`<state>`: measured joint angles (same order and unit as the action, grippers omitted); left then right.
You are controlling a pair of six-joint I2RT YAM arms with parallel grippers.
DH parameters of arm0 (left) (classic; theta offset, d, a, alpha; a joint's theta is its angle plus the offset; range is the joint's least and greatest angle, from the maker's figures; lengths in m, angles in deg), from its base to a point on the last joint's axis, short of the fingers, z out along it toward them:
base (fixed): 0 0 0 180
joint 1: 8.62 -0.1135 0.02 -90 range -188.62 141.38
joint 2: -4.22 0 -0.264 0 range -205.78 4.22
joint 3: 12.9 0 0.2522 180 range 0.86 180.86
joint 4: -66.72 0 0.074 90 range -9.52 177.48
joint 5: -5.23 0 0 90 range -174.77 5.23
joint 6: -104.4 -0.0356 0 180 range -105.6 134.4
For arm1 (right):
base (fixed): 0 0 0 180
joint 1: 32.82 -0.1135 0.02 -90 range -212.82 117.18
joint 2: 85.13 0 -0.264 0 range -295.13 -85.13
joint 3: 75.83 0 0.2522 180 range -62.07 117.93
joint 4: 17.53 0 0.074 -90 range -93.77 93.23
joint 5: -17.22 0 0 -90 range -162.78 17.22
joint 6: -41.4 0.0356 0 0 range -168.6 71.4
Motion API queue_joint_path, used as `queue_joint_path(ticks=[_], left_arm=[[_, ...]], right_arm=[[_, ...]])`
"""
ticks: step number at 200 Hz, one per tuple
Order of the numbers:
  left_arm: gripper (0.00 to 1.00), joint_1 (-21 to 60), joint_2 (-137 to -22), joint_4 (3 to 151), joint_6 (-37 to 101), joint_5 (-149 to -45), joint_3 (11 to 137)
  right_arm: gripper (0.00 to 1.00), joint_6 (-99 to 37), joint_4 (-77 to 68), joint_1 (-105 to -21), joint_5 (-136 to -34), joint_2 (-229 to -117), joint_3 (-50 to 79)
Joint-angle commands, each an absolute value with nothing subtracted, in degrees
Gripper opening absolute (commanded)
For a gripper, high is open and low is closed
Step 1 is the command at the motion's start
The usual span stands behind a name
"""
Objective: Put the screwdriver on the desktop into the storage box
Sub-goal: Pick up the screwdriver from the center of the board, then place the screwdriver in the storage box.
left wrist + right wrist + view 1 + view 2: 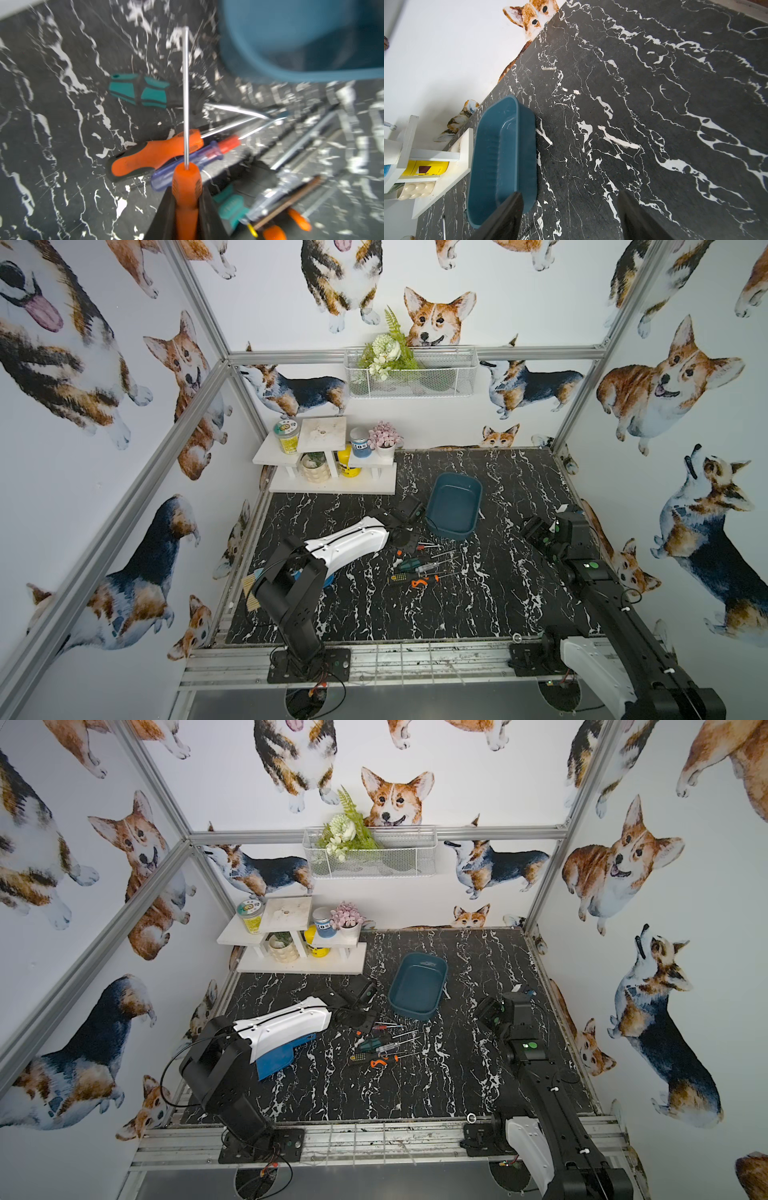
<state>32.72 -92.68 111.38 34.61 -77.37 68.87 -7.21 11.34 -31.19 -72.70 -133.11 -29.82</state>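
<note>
Though half hidden, screwdriver (186, 179) in left tool (186, 192).

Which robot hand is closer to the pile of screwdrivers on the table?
Left. The left gripper is right at the pile, shut on an orange screwdriver. The right gripper stands well apart from the pile, open and empty.

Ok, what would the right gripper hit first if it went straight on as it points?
Most likely the bare desktop: only black marble shows ahead of the open right gripper. The storage box sits just beside that line, though depth is unclear.
</note>
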Motion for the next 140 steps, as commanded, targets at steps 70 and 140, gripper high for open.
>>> queue_joint_path(ticks=[70, 140], left_arm=[[0.00, 38.22, -109.16, 112.36, 36.67, -81.22, 103.03], [0.00, 37.79, -139.90, 130.69, 33.72, -78.23, 140.38]], right_arm=[[0.77, -7.19, 9.80, -31.15, -72.23, -132.20, -30.57], [0.76, -5.19, 10.82, -31.15, -71.80, -129.78, -31.13]])
